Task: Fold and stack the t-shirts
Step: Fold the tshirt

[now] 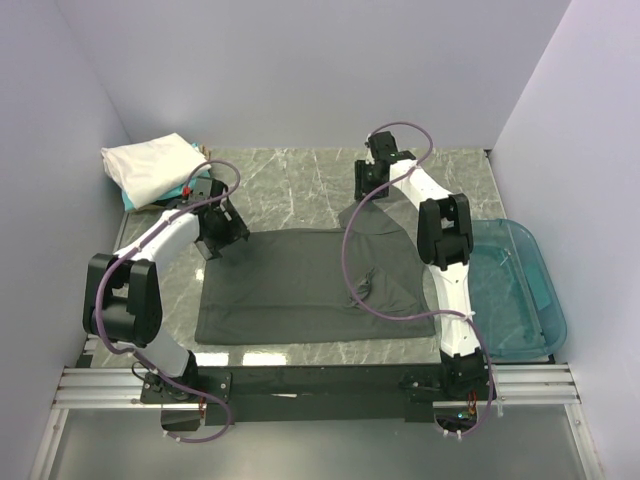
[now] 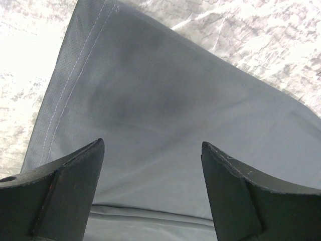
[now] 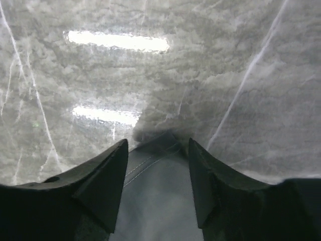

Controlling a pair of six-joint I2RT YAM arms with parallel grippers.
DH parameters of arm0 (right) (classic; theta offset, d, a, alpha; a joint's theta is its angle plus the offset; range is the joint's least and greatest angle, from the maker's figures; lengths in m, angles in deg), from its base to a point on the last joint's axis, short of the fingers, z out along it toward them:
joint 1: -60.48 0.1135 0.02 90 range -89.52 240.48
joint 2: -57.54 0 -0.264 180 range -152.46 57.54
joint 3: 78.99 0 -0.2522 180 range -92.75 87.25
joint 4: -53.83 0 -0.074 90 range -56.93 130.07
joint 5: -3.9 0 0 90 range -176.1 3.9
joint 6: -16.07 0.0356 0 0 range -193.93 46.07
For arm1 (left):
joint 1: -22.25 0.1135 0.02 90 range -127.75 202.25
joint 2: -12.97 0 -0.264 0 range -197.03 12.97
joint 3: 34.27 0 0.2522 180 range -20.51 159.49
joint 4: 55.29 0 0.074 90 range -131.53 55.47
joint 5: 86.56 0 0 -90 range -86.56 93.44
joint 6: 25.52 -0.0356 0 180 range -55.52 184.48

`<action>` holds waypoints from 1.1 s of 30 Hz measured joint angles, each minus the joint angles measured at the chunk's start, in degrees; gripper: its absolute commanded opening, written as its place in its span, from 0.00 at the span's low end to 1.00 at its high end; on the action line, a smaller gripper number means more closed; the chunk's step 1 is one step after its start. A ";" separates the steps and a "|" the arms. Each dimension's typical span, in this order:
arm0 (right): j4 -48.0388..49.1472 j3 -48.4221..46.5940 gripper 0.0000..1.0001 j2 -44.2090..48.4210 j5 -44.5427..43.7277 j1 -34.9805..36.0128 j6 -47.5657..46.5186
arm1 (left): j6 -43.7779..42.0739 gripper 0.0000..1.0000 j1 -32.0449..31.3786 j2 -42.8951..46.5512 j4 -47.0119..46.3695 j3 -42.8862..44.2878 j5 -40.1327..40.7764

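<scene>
Charcoal t-shirt (image 1: pixel 300 285) is lying flat on the table (image 1: pixel 290 180). My left pincer (image 2: pixel 151 145) is hovering wide over its far-left edge. My right pincer (image 3: pixel 157 145) is straddling its far-right corner, half-open, with bare marble beyond.

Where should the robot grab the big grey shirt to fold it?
Probably its two far corners, coming from above: the grey shirt lies flat, so only edges can be pinched. The left end effector and right end effector hang open over them.

Shirt (image 1: pixel 300 290) is charcoal-grey, table (image 1: pixel 300 185) veined grey marble, tub (image 1: pixel 520 290) translucent blue
</scene>
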 measured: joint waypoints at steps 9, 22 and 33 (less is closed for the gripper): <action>-1.27 0.22 0.20 0.00 -2.12 0.17 1.01 | -0.83 0.79 2.43 -0.20 0.22 0.44 0.52; -0.46 4.15 0.00 2.14 -2.49 0.24 2.58 | -5.81 0.53 7.37 -13.49 -0.74 12.46 4.42; -0.85 5.38 0.00 3.04 -2.16 0.24 3.02 | -7.13 0.42 7.48 -20.06 -0.44 15.04 6.10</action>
